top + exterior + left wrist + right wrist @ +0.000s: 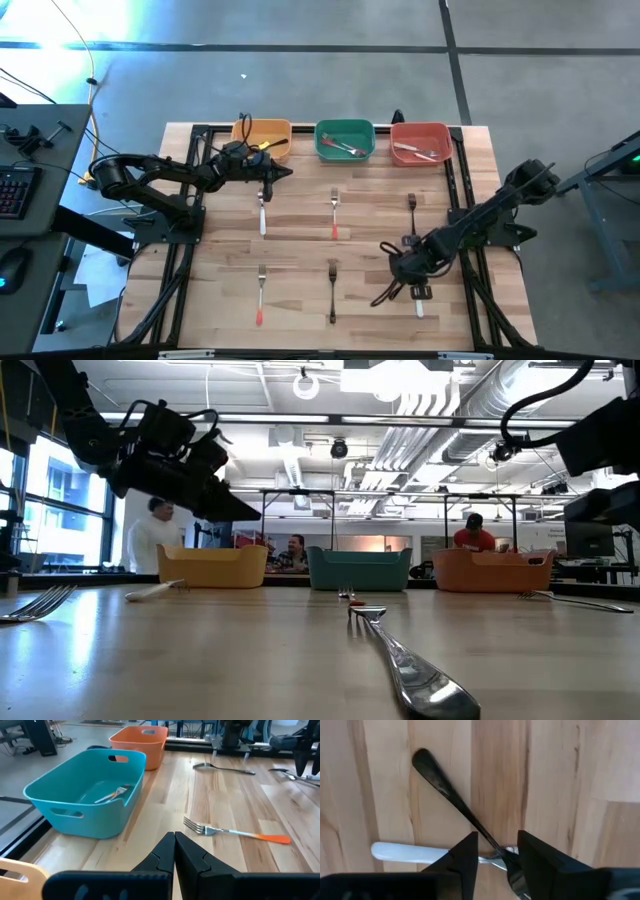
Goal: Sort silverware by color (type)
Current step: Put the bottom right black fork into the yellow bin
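Crossing a white-handled piece (410, 853), the black-handled utensil (450, 795) lies diagonally.

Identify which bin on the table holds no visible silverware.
The yellow bin, at the row's left end; the green bin and red bin each hold silverware.

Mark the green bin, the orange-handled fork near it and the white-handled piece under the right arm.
green bin (345, 154): high view, front rim.
orange-handled fork (235, 833): left wrist view, mid-shaft.
white-handled piece (405, 853): right wrist view, handle.
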Controlling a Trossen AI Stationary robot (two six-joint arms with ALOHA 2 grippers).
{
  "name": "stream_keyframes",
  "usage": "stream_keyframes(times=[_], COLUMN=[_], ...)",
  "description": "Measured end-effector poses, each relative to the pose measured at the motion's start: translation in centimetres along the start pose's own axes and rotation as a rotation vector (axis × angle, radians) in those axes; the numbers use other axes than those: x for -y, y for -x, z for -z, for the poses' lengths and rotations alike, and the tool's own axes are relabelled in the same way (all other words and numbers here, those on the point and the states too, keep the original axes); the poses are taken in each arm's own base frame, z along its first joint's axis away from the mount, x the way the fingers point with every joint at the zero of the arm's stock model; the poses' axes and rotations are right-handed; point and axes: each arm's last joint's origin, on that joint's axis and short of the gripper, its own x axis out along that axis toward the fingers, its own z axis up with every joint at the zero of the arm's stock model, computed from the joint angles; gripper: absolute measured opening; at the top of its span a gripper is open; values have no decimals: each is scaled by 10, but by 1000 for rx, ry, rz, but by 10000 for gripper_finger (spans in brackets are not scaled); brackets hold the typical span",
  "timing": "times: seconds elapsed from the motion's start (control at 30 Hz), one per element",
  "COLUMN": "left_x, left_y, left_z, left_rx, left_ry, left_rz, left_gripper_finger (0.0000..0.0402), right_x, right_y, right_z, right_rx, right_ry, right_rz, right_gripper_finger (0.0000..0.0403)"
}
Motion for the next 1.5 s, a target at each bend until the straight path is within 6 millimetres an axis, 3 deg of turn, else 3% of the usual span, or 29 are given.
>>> stream_keyframes(times=[0.2, 0.53, 0.63, 0.8, 0.87, 1.03, 1.27, 1.5], left_x=[0, 0, 0, 0, 0, 2, 7, 27], left_y=[0, 0, 0, 0, 0, 0, -2, -8], left_z=[1, 1, 1, 1, 1, 1, 0, -8], left_rx=[-9, -14, -14, -13, -13, -13, -7, 51], left_ry=[0, 2, 2, 20, 35, 53, 46, 1], left_rz=[1, 2, 2, 2, 2, 13, 37, 119], left_gripper_finger=[0, 0, 0, 0, 0, 0, 0, 5], right_x=[-5, -6, -5, -2, 0, 5, 18, 47], right_y=[-4, -27, -29, -28, -27, -13, 30, 77], right_z=[2, 2, 2, 0, -1, -7, -13, -27], right_rx=[-10, -98, -104, -94, -89, -1, 169, 568], right_ry=[31, 137, 149, 136, 127, 80, 8, 18], right_rz=[-6, 40, 56, 60, 56, 23, 6, 184], right_gripper_finger=[125, 120, 92, 14, 9, 4, 1, 0])
